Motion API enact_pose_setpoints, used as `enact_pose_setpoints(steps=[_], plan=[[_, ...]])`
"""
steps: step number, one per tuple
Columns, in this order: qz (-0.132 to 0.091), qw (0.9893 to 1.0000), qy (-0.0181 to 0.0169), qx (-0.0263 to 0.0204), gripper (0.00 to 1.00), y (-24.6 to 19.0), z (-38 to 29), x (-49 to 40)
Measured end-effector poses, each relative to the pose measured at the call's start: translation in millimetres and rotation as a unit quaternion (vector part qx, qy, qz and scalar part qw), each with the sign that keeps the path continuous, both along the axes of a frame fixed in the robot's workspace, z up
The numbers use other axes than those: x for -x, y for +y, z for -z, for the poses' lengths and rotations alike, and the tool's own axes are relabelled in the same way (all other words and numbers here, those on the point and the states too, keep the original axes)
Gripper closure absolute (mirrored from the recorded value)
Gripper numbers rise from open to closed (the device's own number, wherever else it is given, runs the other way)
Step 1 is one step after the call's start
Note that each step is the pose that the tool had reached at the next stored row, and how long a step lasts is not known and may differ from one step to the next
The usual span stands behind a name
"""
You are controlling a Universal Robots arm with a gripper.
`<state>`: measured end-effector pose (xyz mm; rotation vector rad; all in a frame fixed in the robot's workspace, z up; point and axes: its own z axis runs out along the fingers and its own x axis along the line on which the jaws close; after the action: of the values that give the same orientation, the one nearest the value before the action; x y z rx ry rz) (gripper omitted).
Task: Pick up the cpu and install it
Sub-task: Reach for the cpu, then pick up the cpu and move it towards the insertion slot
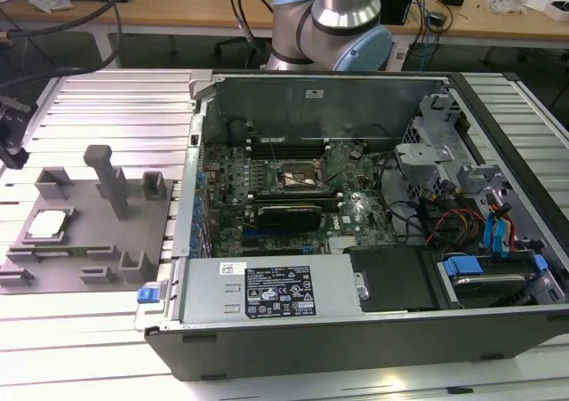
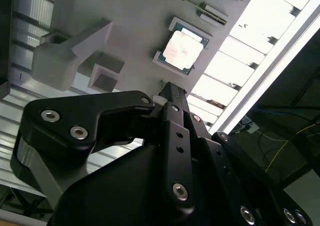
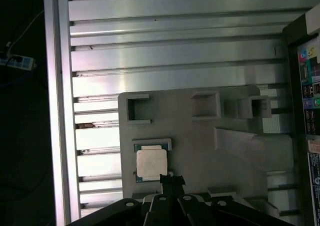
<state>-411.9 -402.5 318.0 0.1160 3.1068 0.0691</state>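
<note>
Here, the closed, empty jaws hang near the cpu [image 3: 151, 164]

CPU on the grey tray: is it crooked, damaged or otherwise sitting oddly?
Nothing stands out. The cpu lies flat in its recess on the grey tray, edges parallel to the recess lip, with no visible marks on its metal top. The claw is close by one edge.

Robotics lab: opened computer case [image 1: 356, 352] on slatted aluminium table [image 1: 116, 99], cable-strewn benches [image 1: 151, 10] behind.
</note>
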Motion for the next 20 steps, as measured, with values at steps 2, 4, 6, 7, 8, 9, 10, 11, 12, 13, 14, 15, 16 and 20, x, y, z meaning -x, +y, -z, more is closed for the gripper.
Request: enact_pose_setpoints(steps=[2,4,6,7,8,9,10,11,12,13,14,15,16,20], plan=[[0.000,1.0000,0.0003,0.0001,0.89,0.0,0.6,0.3],[0.000,1.0000,0.0002,0.0000,0.89,0.0,0.8,0.3],[0.000,1.0000,0.0002,0.0000,0.89,0.0,0.8,0.3],[0.000,1.0000,0.0002,0.0000,0.89,0.0,0.9,0.3],[0.000,1.0000,0.0002,0.0000,0.89,0.0,1.0,0.3],[0.000,1.0000,0.0002,0.0000,0.89,0.0,1.1,0.3],[0.000,1.0000,0.0002,0.0000,0.89,0.0,1.2,0.3],[0.000,1.0000,0.0002,0.0000,0.89,0.0,1.2,0.3],[0.000,1.0000,0.0002,0.0000,0.89,0.0,1.2,0.3],[0.000,1.0000,0.0002,0.0000,0.89,0.0,1.2,0.3],[0.000,1.0000,0.0002,0.0000,0.89,0.0,1.2,0.3],[0.000,1.0000,0.0002,0.0000,0.89,0.0,1.2,0.3],[0.000,1.0000,0.0002,0.0000,0.89,0.0,1.2,0.3],[0.000,1.0000,0.0001,-0.0001,0.89,0.0,2.4,0.6]])
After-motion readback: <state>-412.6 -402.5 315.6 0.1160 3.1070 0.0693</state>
